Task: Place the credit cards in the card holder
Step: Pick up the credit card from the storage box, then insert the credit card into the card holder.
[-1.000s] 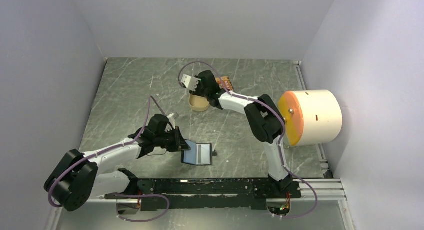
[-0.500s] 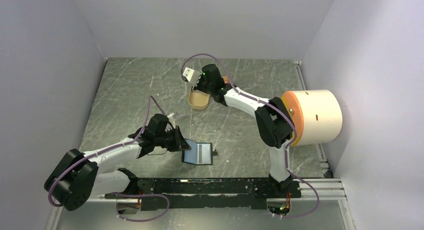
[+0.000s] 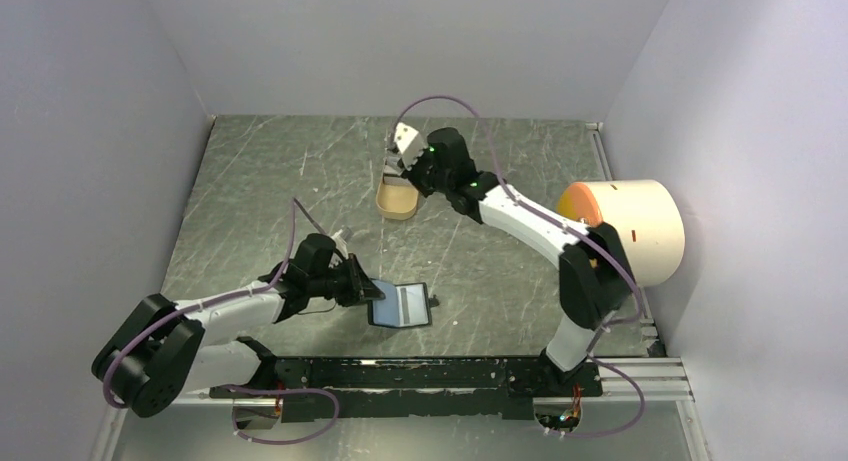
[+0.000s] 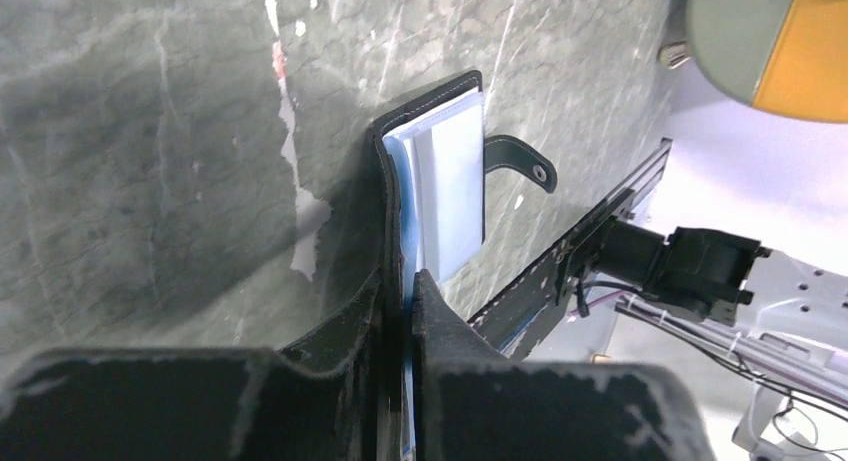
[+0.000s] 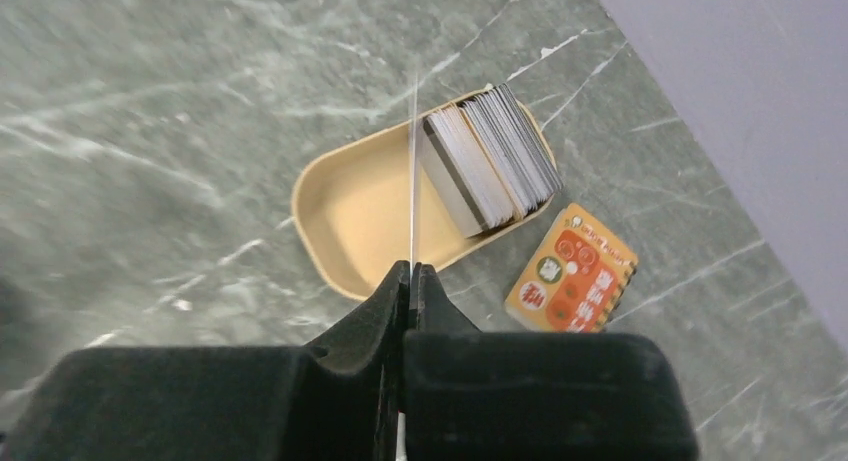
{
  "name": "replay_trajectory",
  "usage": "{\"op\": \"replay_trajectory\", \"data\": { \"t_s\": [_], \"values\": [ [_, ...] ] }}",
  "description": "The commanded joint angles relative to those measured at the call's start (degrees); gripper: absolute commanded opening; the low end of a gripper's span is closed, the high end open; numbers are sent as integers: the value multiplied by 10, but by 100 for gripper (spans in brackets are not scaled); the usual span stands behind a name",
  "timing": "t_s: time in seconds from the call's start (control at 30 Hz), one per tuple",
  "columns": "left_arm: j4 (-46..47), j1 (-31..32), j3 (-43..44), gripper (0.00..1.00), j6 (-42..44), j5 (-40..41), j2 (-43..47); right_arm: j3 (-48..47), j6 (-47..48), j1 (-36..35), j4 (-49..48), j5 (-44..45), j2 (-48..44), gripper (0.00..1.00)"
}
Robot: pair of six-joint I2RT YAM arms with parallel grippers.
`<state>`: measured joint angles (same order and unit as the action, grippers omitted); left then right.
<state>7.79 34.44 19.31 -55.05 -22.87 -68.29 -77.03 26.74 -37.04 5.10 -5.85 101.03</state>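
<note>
Black leather card holder (image 3: 402,305) sits open on the grey marble desk (image 3: 250,181) by the near edge, blue lining showing. My left claw (image 4: 403,281) is clamped on its left edge. My right claw (image 5: 411,271) is pinched tight on a thin pale grey-white card (image 5: 413,161), held on edge over the tan oblong tin (image 5: 360,216) at the far side. A stack of cards (image 5: 490,166) stands in the tin. An orange spiral-bound notebook (image 5: 571,283) lies flat just beside it.

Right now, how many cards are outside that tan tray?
1: the pale card held edge-on in the right gripper above the tray; the orange thing lying flat on the table beside the tray is a small notebook. Any tucked inside the black wallet would be hidden.
</note>
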Motion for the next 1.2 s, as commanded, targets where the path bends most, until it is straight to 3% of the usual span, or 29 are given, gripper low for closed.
{"op": "replay_trajectory", "data": {
  "t_s": [0.0, 0.2, 0.4, 0.57, 0.9, 1.17],
  "values": [
    [83, -3, 6, 9, -50, -11, -18, 73, -192, 4, -31, -22, -88, 0],
    [97, -3, 25, 9, -58, 20, -46, 223, -426, -5, -99, -11, -222, 0],
    [108, -3, 22, 16, -51, 27, -74, 358, -624, -10, -145, -62, -307, 0],
    [95, -3, 4, 30, -49, 35, -63, 465, -749, -21, -213, -81, -347, 0],
    [81, -3, -25, 36, -45, 40, -27, 566, -892, -30, -295, -91, -335, 0],
    [35, -3, -18, 36, -19, 64, -24, 578, -884, -41, -334, -85, -279, 1]
  ]
}}
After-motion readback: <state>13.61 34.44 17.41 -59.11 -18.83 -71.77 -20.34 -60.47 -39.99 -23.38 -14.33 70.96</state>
